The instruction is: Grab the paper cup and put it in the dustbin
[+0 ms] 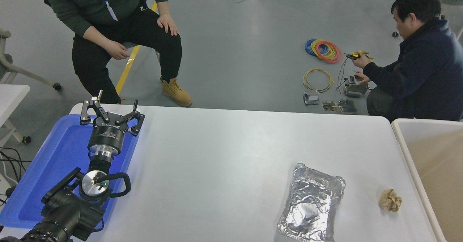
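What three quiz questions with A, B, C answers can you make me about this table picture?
1. Where is the foil tray?
A. on the white table, left of the brown paper ball
B. inside the blue tray
C. inside the dustbin

2. How many people are beyond the table's far side?
A. none
B. two
C. five

3. How is the left pincer?
A. shut on the paper ball
B. open, holding nothing
C. shut on a cup

Answers:
1 A, the silver tray lies on the bare tabletop beside the crumpled ball.
2 B, one person sits on a chair at the top left and one crouches by coloured wires at the top right.
3 B, its fingers are spread wide above the blue tray with nothing between them.

The right arm and the paper cup do not show.
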Robot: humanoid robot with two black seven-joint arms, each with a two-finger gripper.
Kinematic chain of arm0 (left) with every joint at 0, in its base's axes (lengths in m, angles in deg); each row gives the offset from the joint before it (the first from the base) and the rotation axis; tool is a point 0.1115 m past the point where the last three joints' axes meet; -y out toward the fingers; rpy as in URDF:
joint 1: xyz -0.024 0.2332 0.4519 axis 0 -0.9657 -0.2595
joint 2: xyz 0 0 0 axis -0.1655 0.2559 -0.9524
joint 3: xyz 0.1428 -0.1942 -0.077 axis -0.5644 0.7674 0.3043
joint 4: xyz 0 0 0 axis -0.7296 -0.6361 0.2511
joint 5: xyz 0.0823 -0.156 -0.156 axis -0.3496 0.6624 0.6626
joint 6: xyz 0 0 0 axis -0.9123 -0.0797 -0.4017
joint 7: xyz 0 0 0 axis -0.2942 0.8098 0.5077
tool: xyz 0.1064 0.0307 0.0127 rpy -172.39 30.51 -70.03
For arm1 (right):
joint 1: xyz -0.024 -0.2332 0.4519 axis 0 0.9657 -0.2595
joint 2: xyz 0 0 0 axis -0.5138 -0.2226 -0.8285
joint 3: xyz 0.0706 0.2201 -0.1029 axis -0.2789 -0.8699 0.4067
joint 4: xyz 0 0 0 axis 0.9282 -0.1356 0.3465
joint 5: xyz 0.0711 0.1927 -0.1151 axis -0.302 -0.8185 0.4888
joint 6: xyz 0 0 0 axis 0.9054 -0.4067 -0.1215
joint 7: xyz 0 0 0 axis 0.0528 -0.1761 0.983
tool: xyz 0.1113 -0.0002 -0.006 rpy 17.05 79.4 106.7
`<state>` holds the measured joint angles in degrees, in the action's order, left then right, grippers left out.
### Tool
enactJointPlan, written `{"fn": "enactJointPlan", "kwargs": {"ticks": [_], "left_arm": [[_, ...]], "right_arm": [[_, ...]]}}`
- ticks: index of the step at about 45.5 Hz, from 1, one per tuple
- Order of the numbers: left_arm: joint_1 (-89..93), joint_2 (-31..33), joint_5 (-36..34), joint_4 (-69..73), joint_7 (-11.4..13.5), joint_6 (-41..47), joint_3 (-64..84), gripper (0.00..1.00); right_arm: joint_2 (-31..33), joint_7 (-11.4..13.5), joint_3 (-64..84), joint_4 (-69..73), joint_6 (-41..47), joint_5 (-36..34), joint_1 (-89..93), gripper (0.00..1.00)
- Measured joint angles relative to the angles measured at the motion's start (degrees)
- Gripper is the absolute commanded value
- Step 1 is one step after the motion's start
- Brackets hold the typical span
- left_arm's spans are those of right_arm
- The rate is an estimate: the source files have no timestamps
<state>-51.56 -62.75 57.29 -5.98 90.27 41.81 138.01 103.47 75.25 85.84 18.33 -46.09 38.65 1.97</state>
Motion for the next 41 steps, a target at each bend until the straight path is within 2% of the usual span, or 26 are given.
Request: {"fn": "enactJointPlan", "kwargs": {"ticks": [9,20,30,41], "left_arm": [[0.0,0.01,-0.01,0.01,-0.02,-0.01,0.0,1.0],[0.0,-0.03,0.0,0.02,-0.07,-0.01,0.0,1.0],[0.0,-0.02,0.0,0.01,-0.07,-0.01,0.0,1.0],[0.0,-0.03,-0.01,0.01,-0.07,0.0,0.0,1.0]], "right_arm": [[-0.79,0.02,10.22,10.11,0.09,0.04,-14.24,1.0],[-7.48,0.11,16.19,19.05,3.19,0.05,-27.32,1.0],[-13.28,0.13,17.6,23.75,16.59,0.06,-38.84,1.0],[-15.94,0.18,18.54,28.98,32.55,0.2,-48.61,1.0]]}}
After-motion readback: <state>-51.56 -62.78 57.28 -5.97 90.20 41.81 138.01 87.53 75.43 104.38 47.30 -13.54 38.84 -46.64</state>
